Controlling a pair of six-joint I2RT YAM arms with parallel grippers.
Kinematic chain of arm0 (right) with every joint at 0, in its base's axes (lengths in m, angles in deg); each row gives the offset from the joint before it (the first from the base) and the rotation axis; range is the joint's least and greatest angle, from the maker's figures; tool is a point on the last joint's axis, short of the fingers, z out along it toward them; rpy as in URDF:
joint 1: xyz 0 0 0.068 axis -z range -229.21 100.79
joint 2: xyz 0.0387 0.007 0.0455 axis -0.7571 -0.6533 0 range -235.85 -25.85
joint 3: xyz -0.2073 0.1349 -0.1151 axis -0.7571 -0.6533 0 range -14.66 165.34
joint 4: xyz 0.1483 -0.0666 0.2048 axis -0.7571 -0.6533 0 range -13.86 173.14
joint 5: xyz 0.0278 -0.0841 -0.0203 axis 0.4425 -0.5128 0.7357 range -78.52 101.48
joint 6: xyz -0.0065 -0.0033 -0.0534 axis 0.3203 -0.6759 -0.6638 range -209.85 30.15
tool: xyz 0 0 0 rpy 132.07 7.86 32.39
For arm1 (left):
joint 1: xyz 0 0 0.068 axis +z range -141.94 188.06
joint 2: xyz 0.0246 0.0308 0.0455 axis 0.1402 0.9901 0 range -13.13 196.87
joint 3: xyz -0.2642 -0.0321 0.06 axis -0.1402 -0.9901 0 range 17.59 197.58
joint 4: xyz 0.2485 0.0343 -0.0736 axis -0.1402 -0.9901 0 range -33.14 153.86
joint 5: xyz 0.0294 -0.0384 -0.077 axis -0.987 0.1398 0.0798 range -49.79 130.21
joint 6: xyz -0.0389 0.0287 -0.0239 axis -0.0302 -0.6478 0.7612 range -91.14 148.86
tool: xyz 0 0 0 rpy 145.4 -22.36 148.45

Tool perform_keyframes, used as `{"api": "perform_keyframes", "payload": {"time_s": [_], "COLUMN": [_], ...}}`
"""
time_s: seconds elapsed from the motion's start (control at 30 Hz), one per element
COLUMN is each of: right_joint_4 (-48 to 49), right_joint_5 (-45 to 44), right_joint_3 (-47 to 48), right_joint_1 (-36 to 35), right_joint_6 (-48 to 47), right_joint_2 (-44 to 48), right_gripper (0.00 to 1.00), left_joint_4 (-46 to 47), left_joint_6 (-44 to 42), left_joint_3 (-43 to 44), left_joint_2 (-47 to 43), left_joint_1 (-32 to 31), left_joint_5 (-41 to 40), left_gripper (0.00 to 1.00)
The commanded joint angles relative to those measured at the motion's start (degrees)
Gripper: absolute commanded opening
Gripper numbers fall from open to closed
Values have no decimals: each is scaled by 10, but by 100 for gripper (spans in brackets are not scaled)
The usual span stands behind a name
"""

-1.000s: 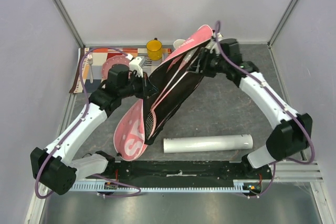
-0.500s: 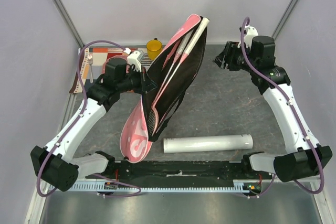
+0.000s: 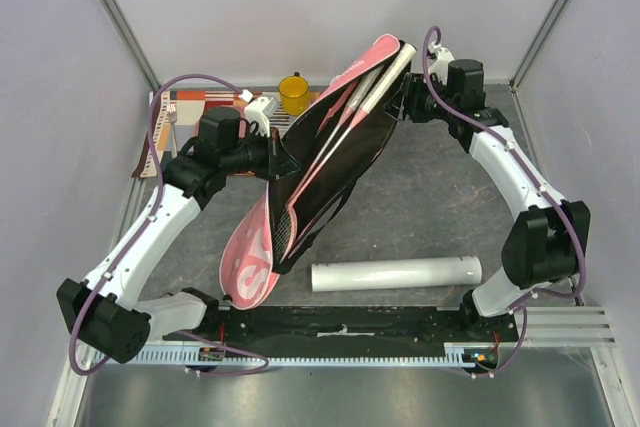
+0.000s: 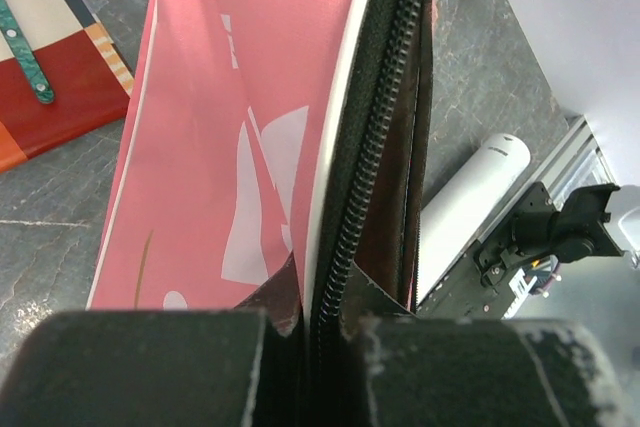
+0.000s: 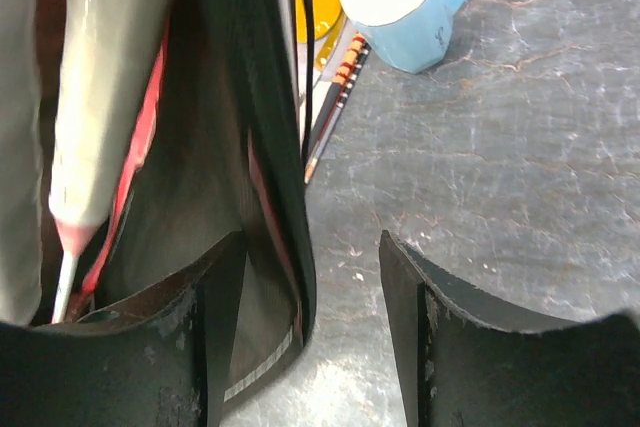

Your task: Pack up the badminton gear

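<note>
**Bag held up, right arm back at its mouth**

The left pincer (image 3: pixel 272 155) is clenched on the zipper edge of the bag (image 3: pixel 262 259). It props the bag off the tabletop (image 3: pixel 430 197) on a slant, with the foot at 7 o'clock and the mouth up at 1 o'clock. That hold looks meant to keep the opening gaping and steady so the other arm can work at it.

The rackets (image 3: pixel 372 85) are already inside, their white handles poking out of the mouth at 1 o'clock. The right pincer (image 3: pixel 408 105) sits right there, released. Its wrist view shows the bag's black rim passing between the spread fingers, close to one of them, with nothing gripped yet. My read is that it's lining up to take that rim or nudge the handles deeper.

The tube (image 3: pixel 395 274) lies flat at 5 o'clock, well apart from the bag and unpacked. No shuttlecocks can be made out.

Half a second ago the right arm had pulled away to 2 o'clock, clear of the bag. Now it's back in against the mouth. The bag has also tipped, with its top leaning further toward 2 o'clock. The left grip and the tube haven't budged.
</note>
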Motion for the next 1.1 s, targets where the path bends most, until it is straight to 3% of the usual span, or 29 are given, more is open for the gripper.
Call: {"api": "perform_keyframes", "payload": {"time_s": [0.0, 0.13, 0.17, 0.2, 0.23, 0.3, 0.37, 0.47, 0.5, 0.57, 0.6, 0.67, 0.9, 1.0, 1.07], "right_joint_4": [76, 69, 74, 72, 70, 24, 17, 59, 48, 38, 38, 30, -13, -16, -18], "right_joint_5": [17, 3, 1, -1, -3, -18, -21, 3, -4, -12, -9, -6, -32, -44, -45], "right_joint_3": [55, 93, 105, 110, 115, 135, 109, 74, 76, 64, 59, 54, 57, 61, 63], "right_joint_1": [-1, 4, 4, 4, 4, 4, 2, -20, -27, -43, -50, -59, -75, -87, -89], "right_joint_6": [20, 26, 34, 41, 48, 83, 147, 233, 250, 275, 300, 310, 324, 330, 331], "right_joint_2": [-14, -34, -43, -47, -52, -58, -45, -25, -22, -11, -8, 1, 26, 34, 37], "right_gripper": [63, 57, 49, 31, 19, 0, 0, 0, 0, 0, 0, 0, 0, 0, 0], "left_joint_4": [19, 5, 3, -1, -6, -30, -55, -62, -54, -33, -6, 19, 119, 109, 107], "left_joint_6": [-31, -47, -51, -55, -65, -76, -75, -66, -58, -42, -37, -29, -60, -92, -120], "left_joint_3": [45, 36, 33, 29, 28, 28, 30, 36, 30, 23, 19, 26, 109, 185, 216], "left_joint_2": [-12, -16, -14, -12, -12, -6, 7, 27, 34, 34, 28, 22, 80, 145, 181], "left_joint_1": [4, 4, 4, 4, 4, 4, 5, 6, 6, 6, 6, 5, -28, -67, -104], "left_joint_5": [35, 22, 28, 27, 21, -31, -109, -105, -99, -57, -41, -1, 28, 2, -59], "left_gripper": [2, 2, 2, 2, 2, 2, 2, 13, 30, 46, 69, 99, 100, 100, 100]}}
